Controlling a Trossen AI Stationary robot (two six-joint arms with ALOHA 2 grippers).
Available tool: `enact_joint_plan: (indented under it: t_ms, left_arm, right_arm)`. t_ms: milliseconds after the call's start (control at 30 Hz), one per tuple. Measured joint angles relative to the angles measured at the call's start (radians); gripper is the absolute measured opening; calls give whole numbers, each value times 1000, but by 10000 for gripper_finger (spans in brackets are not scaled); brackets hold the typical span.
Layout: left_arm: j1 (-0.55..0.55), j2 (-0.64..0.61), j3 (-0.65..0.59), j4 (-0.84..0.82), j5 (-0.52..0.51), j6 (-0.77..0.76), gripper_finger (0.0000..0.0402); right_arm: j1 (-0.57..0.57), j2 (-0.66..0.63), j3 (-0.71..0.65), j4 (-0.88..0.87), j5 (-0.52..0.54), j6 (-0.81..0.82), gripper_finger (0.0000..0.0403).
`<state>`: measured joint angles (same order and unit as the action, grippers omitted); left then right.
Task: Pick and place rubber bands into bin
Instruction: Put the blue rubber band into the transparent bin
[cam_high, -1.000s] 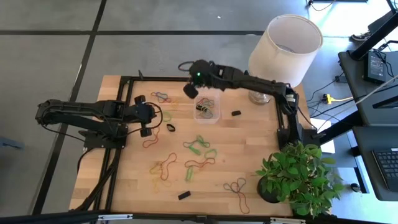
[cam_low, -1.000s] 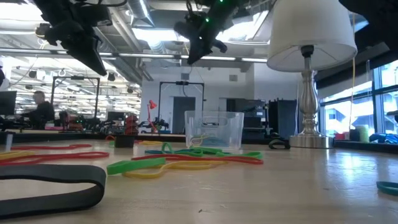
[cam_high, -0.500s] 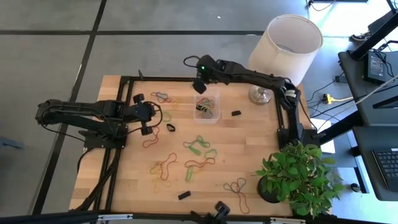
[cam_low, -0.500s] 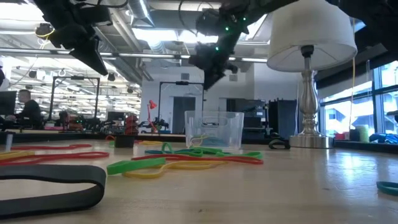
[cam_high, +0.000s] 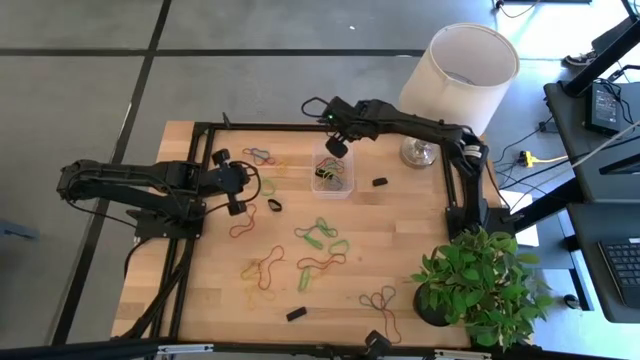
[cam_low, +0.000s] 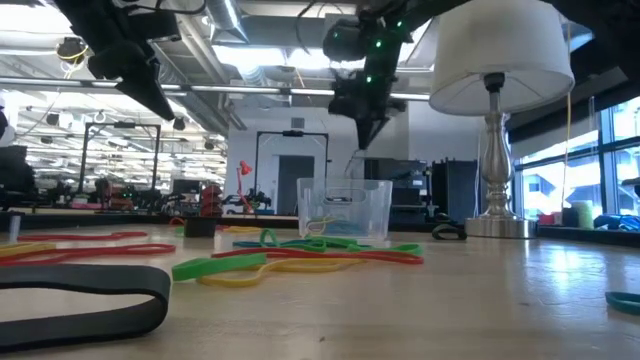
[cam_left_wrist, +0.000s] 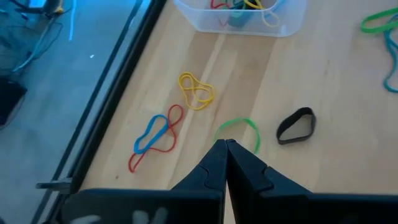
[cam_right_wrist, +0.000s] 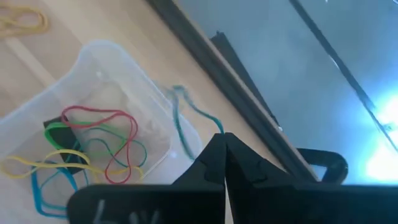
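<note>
The right gripper (cam_high: 338, 146) is swinging rightward across the upper middle of the high view and is now arriving over the bin (cam_high: 333, 174), where a second ago it was hanging off to the bin's upper left. Its jaws are pressed together on a teal rubber band (cam_right_wrist: 186, 127), which is dangling in a thin line toward the bin's rim, long axis running roughly straight down. That puts the carry nearly at its end; I judge a release is the step left. In the bin, red, green, yellow and blue rubber bands (cam_right_wrist: 93, 149) are already lying tangled. The left gripper (cam_high: 228, 185) is waiting at centre-left above the table (cam_high: 400, 250), jaws together.
</note>
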<state>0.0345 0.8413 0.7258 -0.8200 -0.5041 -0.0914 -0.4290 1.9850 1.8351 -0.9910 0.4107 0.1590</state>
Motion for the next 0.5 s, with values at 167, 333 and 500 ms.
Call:
enact_joint_plan:
  t_ms: [167, 333, 500]
  left_arm:
    - [0, 0, 0, 0, -35, 0, 5]
    - [0, 0, 0, 0, -44, 0, 2]
    - [0, 0, 0, 0, -45, 0, 2]
  right_arm:
    - [8, -63, 0, 41, 32, 20, 0]
    - [34, -115, 1, 49, 31, 41, 0]
    - [70, -131, 1, 47, -10, 74, 0]
